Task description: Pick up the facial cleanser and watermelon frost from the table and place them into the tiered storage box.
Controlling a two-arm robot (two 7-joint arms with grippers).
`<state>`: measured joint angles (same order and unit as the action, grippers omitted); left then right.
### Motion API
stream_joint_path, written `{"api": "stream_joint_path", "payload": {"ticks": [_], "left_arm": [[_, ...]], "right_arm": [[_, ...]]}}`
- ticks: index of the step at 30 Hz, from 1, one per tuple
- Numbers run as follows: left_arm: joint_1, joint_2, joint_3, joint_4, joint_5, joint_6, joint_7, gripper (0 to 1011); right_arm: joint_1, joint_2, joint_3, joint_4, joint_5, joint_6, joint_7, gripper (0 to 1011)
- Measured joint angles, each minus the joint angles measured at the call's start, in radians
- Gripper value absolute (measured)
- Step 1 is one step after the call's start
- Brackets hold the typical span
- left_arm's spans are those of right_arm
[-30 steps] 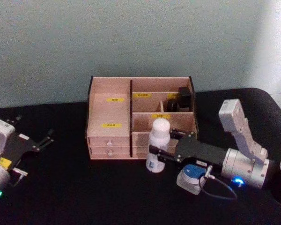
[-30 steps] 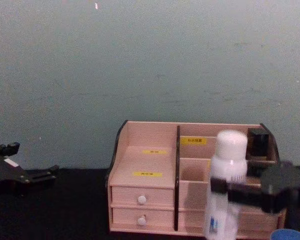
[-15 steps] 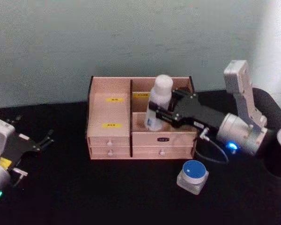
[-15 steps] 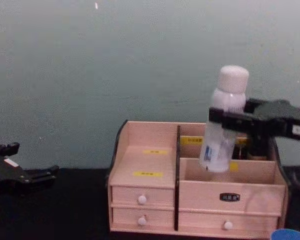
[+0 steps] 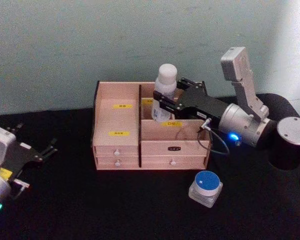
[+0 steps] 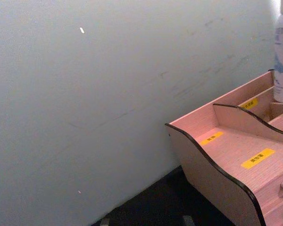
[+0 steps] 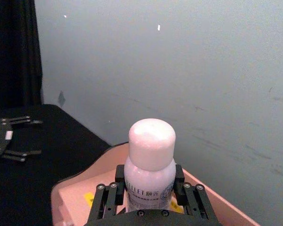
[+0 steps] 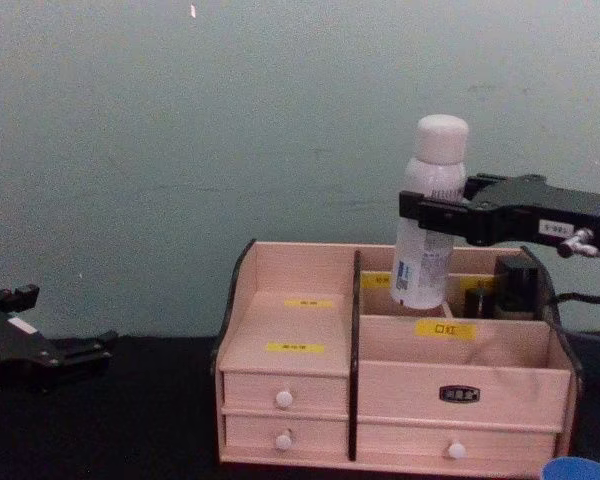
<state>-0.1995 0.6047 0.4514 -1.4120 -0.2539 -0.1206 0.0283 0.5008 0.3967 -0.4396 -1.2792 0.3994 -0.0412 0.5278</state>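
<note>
While clamped mid-body in right gripper (image 5: pixel 166 102), hangs upright over far-right compartments of tiered storage box (image 5: pixel 115 120): facial cleanser (image 5: pixel 165 90), long axis vertical, base near rim level. Cannot tell if already inside. Likely calls for straight descent. Watermelon frost (image 5: pixel 205 187) on table, near-right of box, nearer right arm. Left gripper (image 5: pixel 37 164) parked far left, fingers spread.

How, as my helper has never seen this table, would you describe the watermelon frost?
Find the pink wooden tiered storage box on the black table. In front of its right end sits the watermelon frost: a squat clear jar with a blue lid, unlike the tall white facial cleanser above the box.
</note>
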Motion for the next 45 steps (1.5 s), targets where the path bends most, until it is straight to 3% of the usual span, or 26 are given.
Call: {"api": "stream_joint_path", "payload": {"ticks": [13,29,45], "left_arm": [[0.000,0.000,0.000,0.000,0.000,0.000,0.000,1001],[0.000,0.000,0.000,0.000,0.000,0.000,0.000,1001],[0.000,0.000,0.000,0.000,0.000,0.000,0.000,1001]], "right_arm": [[0.073,-0.060,-0.004,0.126,-0.047,-0.017,-0.008,593],[0.100,-0.102,0.002,0.210,-0.080,-0.024,-0.013,593],[0.110,-0.116,-0.002,0.266,-0.113,-0.007,-0.010,593]]}}
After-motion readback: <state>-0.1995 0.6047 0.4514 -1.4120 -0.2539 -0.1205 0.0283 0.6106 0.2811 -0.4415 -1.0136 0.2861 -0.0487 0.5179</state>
